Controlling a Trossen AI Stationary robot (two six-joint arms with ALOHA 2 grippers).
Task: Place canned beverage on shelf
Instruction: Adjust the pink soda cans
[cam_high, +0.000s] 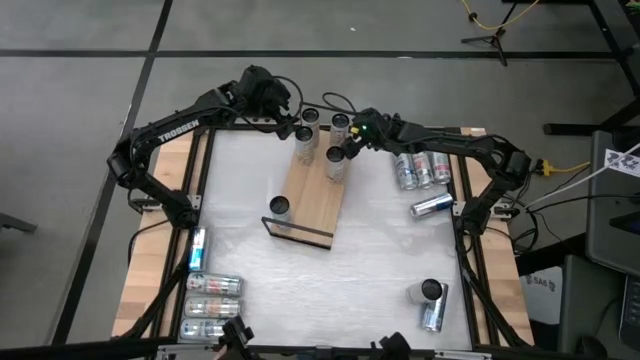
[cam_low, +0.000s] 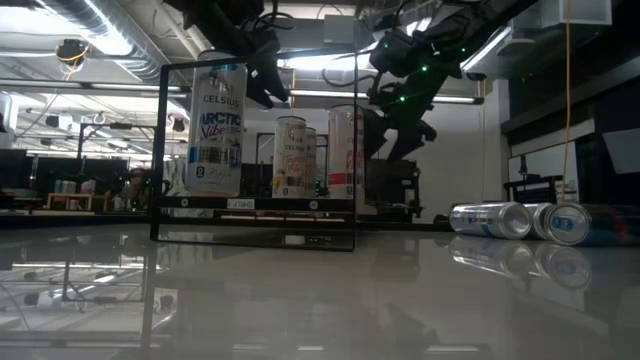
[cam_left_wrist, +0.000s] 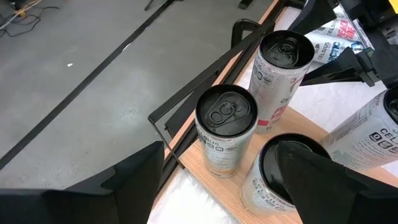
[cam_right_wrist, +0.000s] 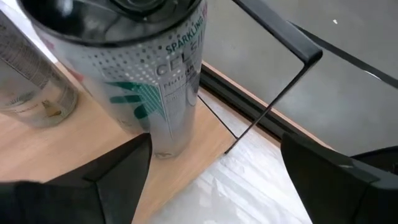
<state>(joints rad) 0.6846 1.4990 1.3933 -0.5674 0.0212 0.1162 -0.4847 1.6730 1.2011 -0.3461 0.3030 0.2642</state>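
In the low view, the shelf (cam_low: 250, 205) board is seen edge-on behind the black front rail

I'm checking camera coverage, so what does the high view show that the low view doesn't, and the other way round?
Only the high view shows the lying cans at the table's left edge and the upright can near the right front corner. Only the low view shows the ARCTIC label on the shelf's nearest can and the room behind. Both show the shelf with upright cans and both arms at its far end.

A tripod (cam_high: 487, 38) and a yellow cable (cam_high: 497, 16) sit on the grey floor (cam_high: 80, 100) beyond the white tabletop (cam_high: 370, 270).
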